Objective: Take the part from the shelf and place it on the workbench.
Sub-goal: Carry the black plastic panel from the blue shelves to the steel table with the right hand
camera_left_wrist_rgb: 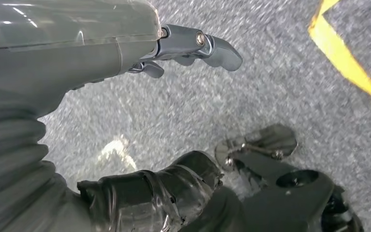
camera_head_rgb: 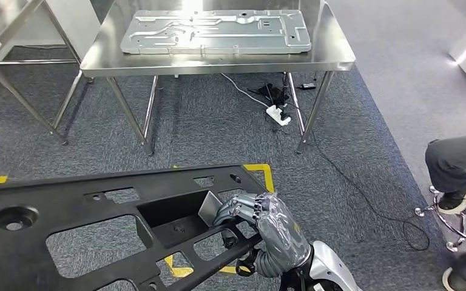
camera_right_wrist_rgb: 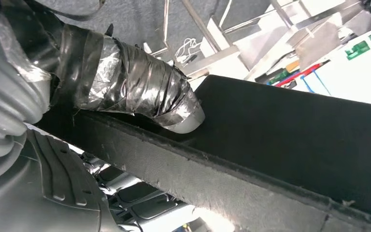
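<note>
Plastic, black and flat, makes up the long panel-shaped part (camera_head_rgb: 97, 224) with rectangular cut-outs that spans the lower left of the head view, carried level above the grey carpet floor (camera_head_rgb: 218, 127) and not yet on any surface. The right robot hand (camera_head_rgb: 249, 215), in the lower centre of that view, is clamped on a cross rib at the part's near edge: its fingers (camera_head_rgb: 233, 211) curl over the rib beside a cut-out, and the right wrist view shows the tape-wrapped thumb (camera_right_wrist_rgb: 140, 92) pressed against the dark rail (camera_right_wrist_rgb: 222, 164) from the other side. Gripping a rib at an opening likely gives the fingers something to hook, which suits a wide, thin piece that would otherwise slip.

The left robot hand (camera_left_wrist_rgb: 193, 46) appears in its wrist view with fingers apart and nothing between them, hanging over the carpet near a yellow tape line (camera_left_wrist_rgb: 348, 63); so the part seems to be borne by one hand alone, and the far end may sag or swing.

The stainless steel desk (camera_head_rgb: 334, 57) stands in the upper centre of the head view, well apart from the part, with a stamped silver metal plate (camera_head_rgb: 218, 30) already lying on it. Judging from this, the carrying stage is under way and the placing is still to come. A person's legs (camera_head_rgb: 455, 163) and a stool (camera_head_rgb: 461, 221) sit at the right edge.
</note>
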Controlling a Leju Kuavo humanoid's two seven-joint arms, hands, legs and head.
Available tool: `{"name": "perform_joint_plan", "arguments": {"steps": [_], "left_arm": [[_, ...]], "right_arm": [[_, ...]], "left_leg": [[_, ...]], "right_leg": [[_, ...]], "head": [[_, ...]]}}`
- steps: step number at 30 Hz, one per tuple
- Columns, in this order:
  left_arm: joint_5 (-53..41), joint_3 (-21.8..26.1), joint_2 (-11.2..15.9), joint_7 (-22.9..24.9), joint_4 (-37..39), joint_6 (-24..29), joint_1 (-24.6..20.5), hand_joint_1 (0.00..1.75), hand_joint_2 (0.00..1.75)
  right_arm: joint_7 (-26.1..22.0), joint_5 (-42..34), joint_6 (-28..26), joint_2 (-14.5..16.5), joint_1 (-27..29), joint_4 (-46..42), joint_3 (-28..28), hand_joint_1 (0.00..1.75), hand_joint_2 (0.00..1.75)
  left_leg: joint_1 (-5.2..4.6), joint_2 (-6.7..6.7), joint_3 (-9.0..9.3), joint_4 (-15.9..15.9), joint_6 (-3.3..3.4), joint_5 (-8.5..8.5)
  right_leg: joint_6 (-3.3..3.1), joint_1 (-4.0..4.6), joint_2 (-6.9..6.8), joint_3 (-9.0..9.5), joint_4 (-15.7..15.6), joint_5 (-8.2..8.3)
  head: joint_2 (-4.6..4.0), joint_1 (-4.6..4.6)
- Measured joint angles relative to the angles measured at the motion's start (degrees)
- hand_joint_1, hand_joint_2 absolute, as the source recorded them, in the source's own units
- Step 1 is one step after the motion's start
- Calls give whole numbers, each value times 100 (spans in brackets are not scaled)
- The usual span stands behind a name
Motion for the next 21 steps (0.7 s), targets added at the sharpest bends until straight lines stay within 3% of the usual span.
{"name": "perform_joint_plan", "arguments": {"steps": [1,3,5,6,7,8,10,11,15,17,19,21], "left_arm": [[-3,-1,2,19,-1,-11,3,0,175],[-13,-4,-3,49,-2,-38,-14,0,175],[-22,-16,-4,70,-2,-47,-36,0,175],[-27,-23,-4,86,-1,-41,-39,0,175],[-33,-29,-4,106,-1,-33,-35,0,175],[-43,-32,-3,129,0,-23,-28,0,175],[-63,-37,2,168,1,-14,-24,0,175],[-72,-42,3,181,1,-20,-31,0,175],[-85,-63,3,207,0,-62,-19,0,175],[-85,-64,1,211,-1,-66,-15,0,175],[-85,-66,3,212,0,-65,-19,0,175],[-85,-69,4,213,1,-64,-15,0,175]], "right_arm": [[12,-61,33,1,-9,0,0,175,175],[37,-212,116,1,-17,7,0,175,175],[48,-305,167,0,-15,33,2,175,175],[45,-326,177,-1,-14,50,3,175,175],[37,-339,180,-1,-16,64,4,175,175],[24,-344,180,-1,-19,73,4,175,175],[-2,-347,180,-1,-29,85,4,175,175],[-12,-348,182,0,-39,88,5,175,175],[-41,-364,193,-1,-82,91,10,175,175],[-51,-367,193,-1,-94,91,12,175,175],[-58,-369,193,-1,-95,95,13,175,175],[-60,-372,194,-2,-87,104,13,175,175]], "left_leg": [[-2,144,-70,142,-34,-77],[0,512,-369,731,-91,-353],[33,675,-710,1338,-131,-542],[51,704,-765,1407,-148,-496],[67,719,-700,1256,-161,-343],[81,733,-526,908,-172,-124],[72,760,-143,208,-166,98],[52,765,-31,18,-135,100],[36,722,126,-102,66,-44],[39,711,247,-128,153,-98],[20,703,325,-132,213,-170],[-6,676,427,-131,232,-262]], "right_leg": [[-36,-13,-59,39,-37,5],[-84,-13,-166,102,-76,-18],[-96,-3,-264,139,-72,-66],[-88,-6,-301,163,-66,-96],[-71,-14,-328,196,-58,-128],[-49,-25,-351,238,-50,-167],[17,-33,-385,315,-54,-241],[58,-30,-395,341,-73,-265],[191,-12,-393,398,19,-249],[200,-18,-351,141,489,-351],[200,-2,-314,-342,1207,-585],[200,17,-298,-728,1563,-707]], "head": [[0,-22],[0,-65],[0,-75],[0,-77],[0,-76],[0,-78],[0,-78],[0,-78],[0,-52],[0,-18],[0,4],[0,10]]}}
